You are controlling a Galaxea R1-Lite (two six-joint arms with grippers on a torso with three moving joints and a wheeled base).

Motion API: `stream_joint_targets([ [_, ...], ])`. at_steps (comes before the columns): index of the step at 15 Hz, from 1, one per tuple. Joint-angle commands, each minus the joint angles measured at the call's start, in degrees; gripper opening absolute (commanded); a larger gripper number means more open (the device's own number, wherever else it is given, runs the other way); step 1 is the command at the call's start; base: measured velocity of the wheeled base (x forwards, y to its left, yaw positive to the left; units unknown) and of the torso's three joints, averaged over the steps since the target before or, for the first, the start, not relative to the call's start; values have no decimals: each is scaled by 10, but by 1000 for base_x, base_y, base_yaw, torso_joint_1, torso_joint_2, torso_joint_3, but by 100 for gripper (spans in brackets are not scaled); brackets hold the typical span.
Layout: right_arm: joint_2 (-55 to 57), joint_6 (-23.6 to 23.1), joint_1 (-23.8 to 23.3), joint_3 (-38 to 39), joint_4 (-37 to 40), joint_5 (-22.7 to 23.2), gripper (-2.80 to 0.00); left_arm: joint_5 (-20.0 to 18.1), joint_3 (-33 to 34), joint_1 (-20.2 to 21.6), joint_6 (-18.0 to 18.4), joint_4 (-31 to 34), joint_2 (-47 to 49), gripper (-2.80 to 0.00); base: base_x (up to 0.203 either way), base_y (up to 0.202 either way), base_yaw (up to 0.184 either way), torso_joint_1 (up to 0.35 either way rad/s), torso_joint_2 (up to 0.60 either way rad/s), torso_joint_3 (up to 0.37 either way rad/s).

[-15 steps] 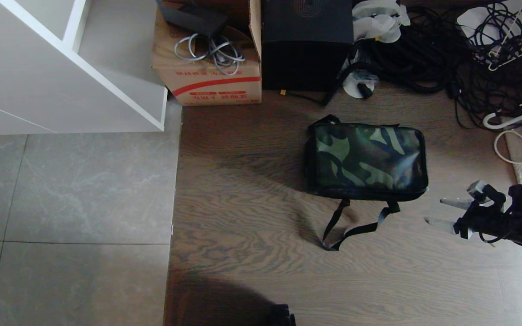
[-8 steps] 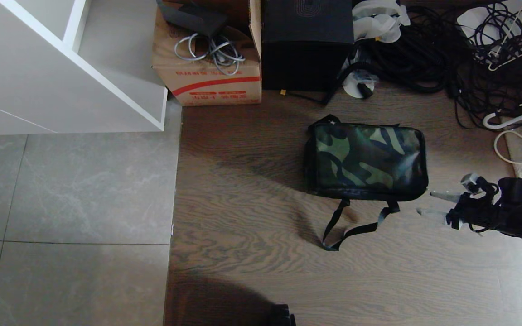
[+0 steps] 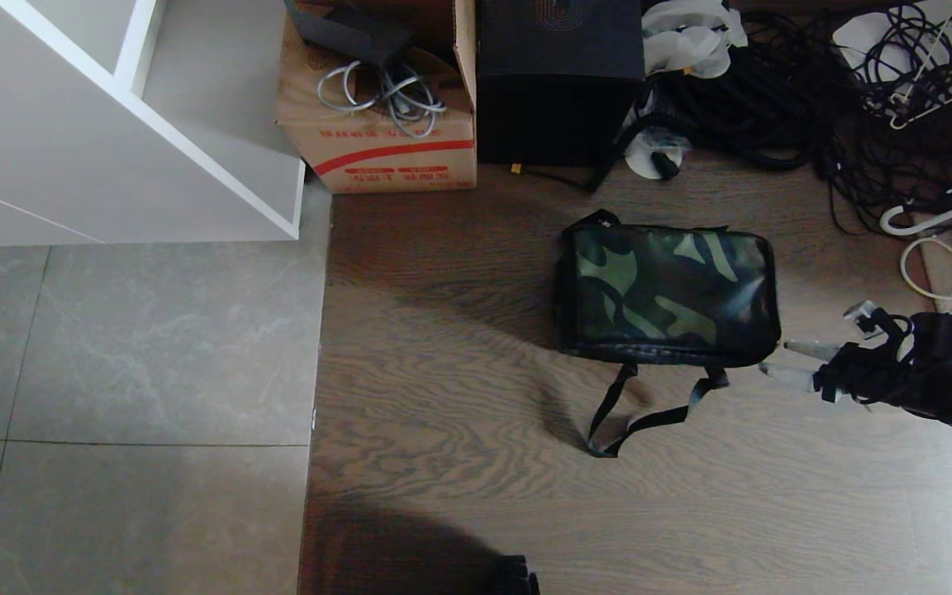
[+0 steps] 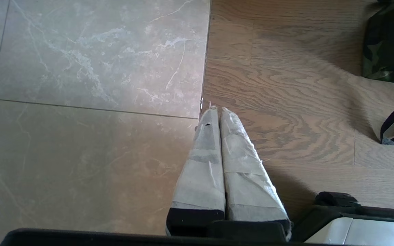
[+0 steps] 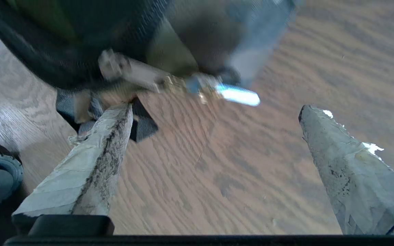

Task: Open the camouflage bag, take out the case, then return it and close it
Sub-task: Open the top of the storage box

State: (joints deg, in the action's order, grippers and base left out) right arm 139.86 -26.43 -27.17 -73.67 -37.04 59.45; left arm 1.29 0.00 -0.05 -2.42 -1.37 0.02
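Nearest to you: the left gripper (image 4: 215,111) sits parked low over the floor, right at the seam where the grey tile (image 3: 129,347) meets the wood floor (image 3: 459,388). Its taped fingers (image 4: 204,160) are pressed together, nothing between them. It does not appear in the head view.

Next out, on your right: the right gripper (image 3: 783,360) reaches in from the right edge of the head view, slanting down, tips toward the bag's near right corner. Jaws stand wide apart and hold nothing. In the right wrist view, the zipper pull (image 5: 180,83) hangs off the bag's corner just ahead of the tips, between the lines of the two fingers (image 5: 94,160) – not gripped. One finger lies beside the black strap (image 3: 649,409), which trails in a loop on the wood in front of the bag.

The camouflage bag (image 3: 668,285) lies flat on the wood floor, lid closed. The case is not visible in any view.

Farther back, along the far side: a cardboard box (image 3: 377,124) w/ red stripe and grey cables in it, a black cube box (image 3: 559,91) beside it, then a tangle of black cables (image 3: 782,99) to the right. The white cabinet (image 3: 96,124) stands far left over the tile.
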Motion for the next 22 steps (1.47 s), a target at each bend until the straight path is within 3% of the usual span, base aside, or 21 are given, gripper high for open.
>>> stream_joint_targets([
  [1, 4, -2, 10, -10, -3, 4, 0, 0, 4, 0, 0, 0, 0, -280, 0, 0, 0, 0, 0, 0],
  [6, 31, -3, 23, -25, -79, 4, 0, 0, 4, 0, 0, 0, 0, -280, 0, 0, 0, 0, 0, 0],
  [7, 34, -10, 23, -24, -84, 9, -280, 0, 5, 0, 0, 0, 0, -280, 0, 0, 0, 0, 0, 0],
  [10, 36, -37, 23, -18, -84, 11, -280, 0, 4, 0, 0, 0, 0, -280, 0, 0, 0, 0, 0, 0],
  [22, 9, -36, 3, 1, -71, 17, -280, 0, 5, 0, 0, 0, 0, -280, 0, 0, 0, 0, 0, 0],
])
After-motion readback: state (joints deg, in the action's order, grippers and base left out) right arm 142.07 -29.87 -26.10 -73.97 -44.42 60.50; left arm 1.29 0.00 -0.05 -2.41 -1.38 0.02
